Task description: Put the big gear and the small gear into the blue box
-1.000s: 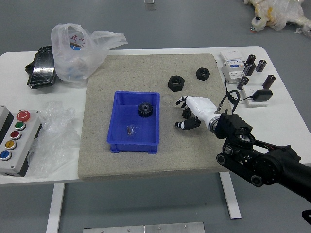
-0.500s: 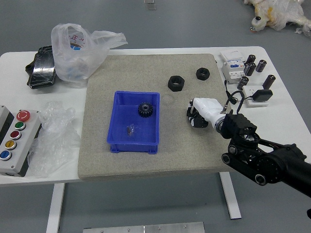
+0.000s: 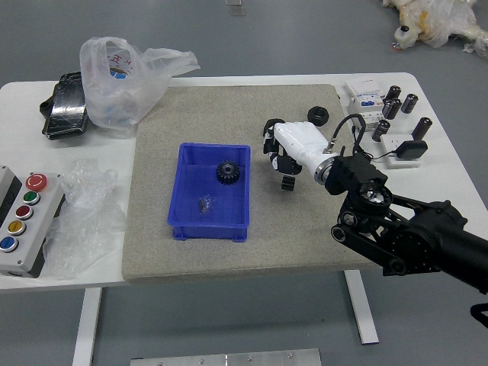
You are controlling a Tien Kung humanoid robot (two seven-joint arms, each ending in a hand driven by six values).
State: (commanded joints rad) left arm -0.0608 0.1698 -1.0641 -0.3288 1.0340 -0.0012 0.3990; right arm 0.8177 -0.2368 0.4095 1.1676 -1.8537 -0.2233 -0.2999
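Gear teeth ring the black gear [image 3: 228, 172], which lies inside the blue box [image 3: 175, 194], by its right wall toward the far end; a small shiny piece [image 3: 204, 203] sits nearer the box's left wall. The right hand [image 3: 284, 149], its back covered in white, reaches in over the beige mat [image 3: 191, 263] to the right of the box, apart from it. How far it is open, and whether it has hold of anything, I cannot tell. Just below the hand, right of the box, a small dark block [image 3: 288, 183] shows. Beyond and right of the box lies a round black nut [image 3: 318, 111]. Left of the box are crumpled clear plastic [image 3: 88, 210] and, farther left, a push-button control box [image 3: 29, 259]; a plastic bag [image 3: 114, 91] lies beyond and left.
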